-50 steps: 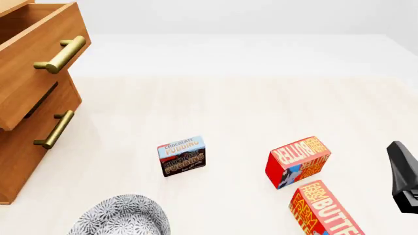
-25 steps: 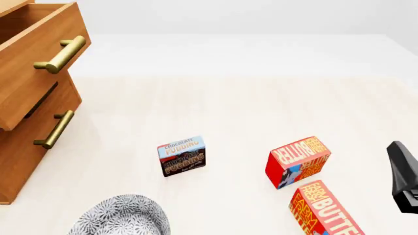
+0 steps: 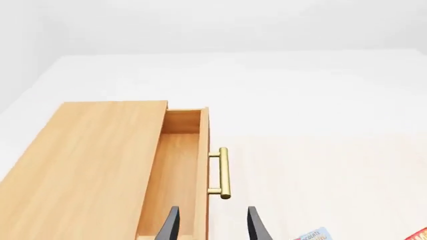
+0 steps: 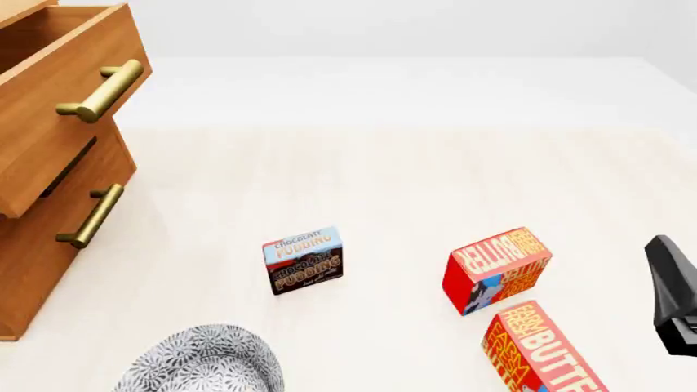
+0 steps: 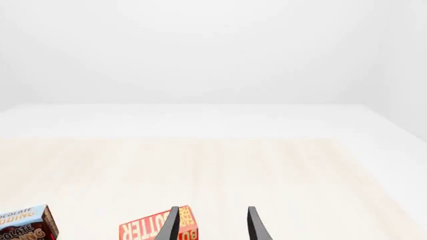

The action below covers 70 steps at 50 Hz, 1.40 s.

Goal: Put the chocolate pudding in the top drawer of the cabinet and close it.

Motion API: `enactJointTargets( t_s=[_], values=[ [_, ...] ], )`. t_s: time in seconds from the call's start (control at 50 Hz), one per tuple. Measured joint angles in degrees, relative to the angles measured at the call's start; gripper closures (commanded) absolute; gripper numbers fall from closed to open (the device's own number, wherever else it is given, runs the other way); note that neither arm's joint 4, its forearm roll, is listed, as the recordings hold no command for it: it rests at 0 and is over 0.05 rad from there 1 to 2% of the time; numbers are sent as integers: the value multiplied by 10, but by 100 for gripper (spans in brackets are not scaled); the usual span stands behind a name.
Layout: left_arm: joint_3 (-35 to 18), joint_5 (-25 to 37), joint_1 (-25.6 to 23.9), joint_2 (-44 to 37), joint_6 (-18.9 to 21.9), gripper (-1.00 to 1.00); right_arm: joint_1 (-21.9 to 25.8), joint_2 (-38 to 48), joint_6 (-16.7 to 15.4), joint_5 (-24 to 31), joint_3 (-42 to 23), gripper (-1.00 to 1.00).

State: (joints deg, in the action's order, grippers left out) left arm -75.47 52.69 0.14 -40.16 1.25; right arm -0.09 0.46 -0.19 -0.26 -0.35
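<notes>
The chocolate pudding [image 4: 303,260] stands on the table, light-blue top and dark-brown bottom, left of centre. It also shows in the right wrist view [image 5: 23,224], and a corner of it in the left wrist view [image 3: 313,234]. The cabinet [image 4: 38,245] stands at the far left with its top drawer [image 4: 65,61] pulled out. The left wrist view looks down into the open drawer [image 3: 177,170] and on its brass handle [image 3: 223,172]. My left gripper [image 3: 212,227] is open and empty, above the drawer's front. My right gripper [image 5: 212,227] is open and empty at the right edge [image 4: 675,290], apart from the pudding.
Two red-orange butter boxes [image 4: 495,268] [image 4: 541,351] lie right of the pudding, between it and my right gripper. A patterned grey bowl [image 4: 201,363] sits at the front left. The lower drawer [image 4: 65,212] is shut, its handle [image 4: 93,216] jutting out.
</notes>
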Motion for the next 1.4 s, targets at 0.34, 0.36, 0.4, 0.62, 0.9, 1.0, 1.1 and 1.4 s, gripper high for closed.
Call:
enactJointTargets(
  t_s=[0.34,0.36,0.4,0.62,0.9,1.0,1.1,1.4],
  values=[
    [-7,41,5,-54,-20,-100,0,0,0,0,0,-100],
    [-8,43,7,-55,-19,-100,0,0,0,0,0,-100],
    [-12,48,9,-60,-19,-100,0,0,0,0,0,-100],
    [-27,62,25,-83,-17,-100,0,0,0,0,0,-100],
    [0,35,33,-116,-12,-100,0,0,0,0,0,-100],
    [19,16,32,-128,-11,-100,0,0,0,0,0,-100],
    [38,-4,31,-140,-13,-100,0,0,0,0,0,-100],
    [96,-56,26,-164,-17,-100,0,0,0,0,0,-100]
  ],
)
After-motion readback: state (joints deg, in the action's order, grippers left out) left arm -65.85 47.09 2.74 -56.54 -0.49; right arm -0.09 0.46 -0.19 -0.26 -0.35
